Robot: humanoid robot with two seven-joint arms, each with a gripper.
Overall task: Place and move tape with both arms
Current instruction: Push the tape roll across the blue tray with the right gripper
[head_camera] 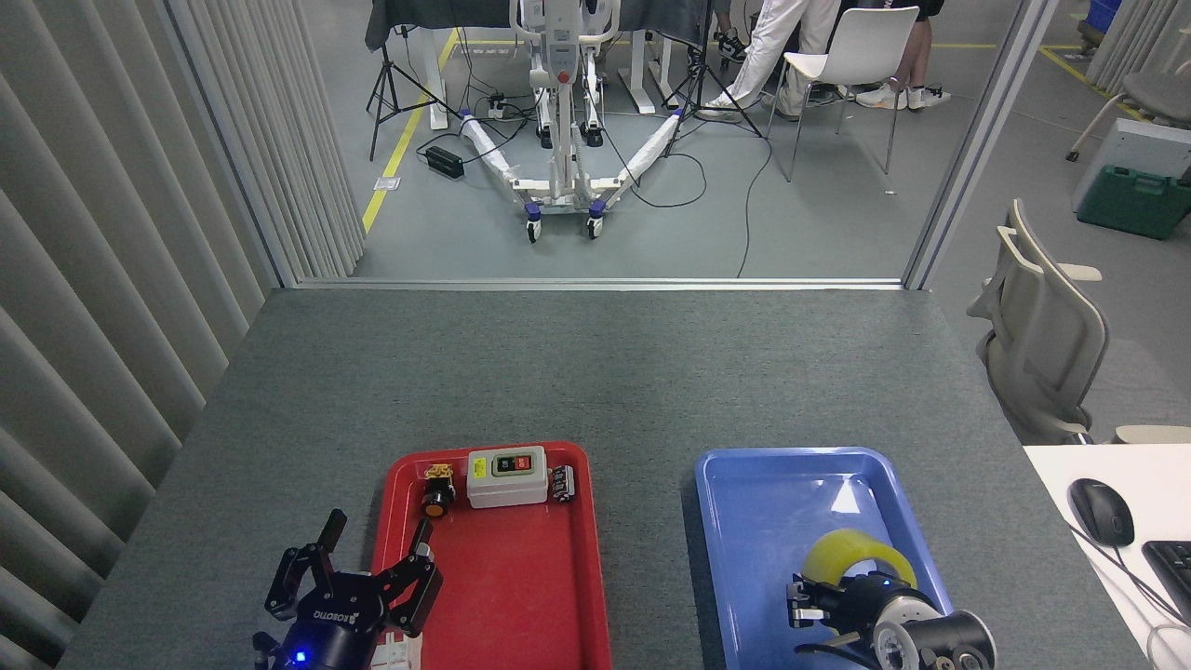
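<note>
Starting at the left: folded grey partition panels (112,279) line that edge. Grey felt-topped table (595,372) fills the foreground.

Left gripper (377,538): black, white lettering on its base, blue light lit below. Fingers spread wide apart, nothing between them. It sits over the near left rim of the red tray, one finger outside the rim, the other over the tray floor.

Red tray (549,596): holds, along its far end, a push button (434,498) with an orange cap, a grey switch box (506,476) with one green and one red key, and a small dark part (562,483) just beside the box. A white plastic piece (395,651) shows at the near left corner, partly hidden by the gripper.

Blue tray (744,521): beside the red tray, apart from it.

Tape (851,556): yellow roll, standing on edge in the near right part of the blue tray.

Right gripper (819,605): dark, seen end-on, pressed against the near side of the tape; whether it grips the roll cannot be told.

White desk (1117,558) at far right, with mouse (1102,511) and keyboard (1174,568).
</note>
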